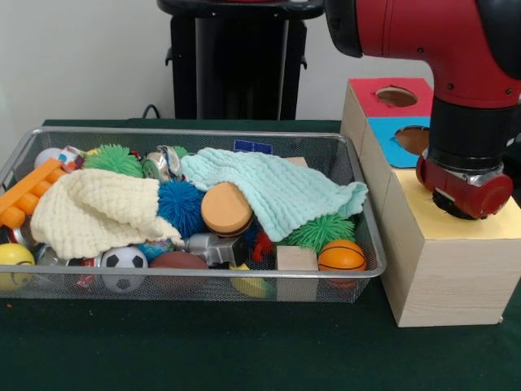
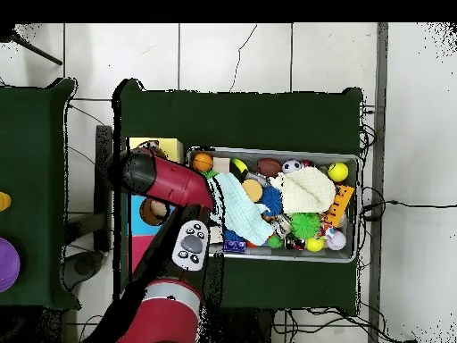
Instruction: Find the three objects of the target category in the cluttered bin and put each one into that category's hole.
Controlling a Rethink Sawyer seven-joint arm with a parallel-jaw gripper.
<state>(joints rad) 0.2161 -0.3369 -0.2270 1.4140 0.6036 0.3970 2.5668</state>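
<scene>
Over the yellow top of the pale wooden box [image 1: 444, 273], at the right of the front view, hangs the red end of the arm [image 1: 464, 189], its wrist low above that yellow surface. The claw's fingers are hidden beneath the wrist in both views, so whether it is released, clenched or grasping something cannot be told. The yellow-surrounded hole is covered by the arm and does not show. Farther back on the box top lie the blue-surrounded hole [image 1: 413, 139] and, beyond it, the red-surrounded hole [image 1: 396, 96].

Just left of the box sits the cluttered bin [image 1: 203, 133] of wire mesh on the dark green table [image 1: 195, 350]. Across its middle a mint knitted cloth [image 1: 273, 187] drapes toward the right, and a cream knitted cloth [image 1: 94, 210] lies at the left. Between them rest a blue spiky ball [image 1: 181, 205] and a tan round disc [image 1: 225, 210]. Near the front rim are a small soccer ball [image 1: 123, 262], a wooden block [image 1: 296, 259] and a small basketball [image 1: 341, 256], with a green spiky ball [image 1: 319, 230] just behind. None of the polka-dotted fabric bundles can be made out among the clutter.
</scene>
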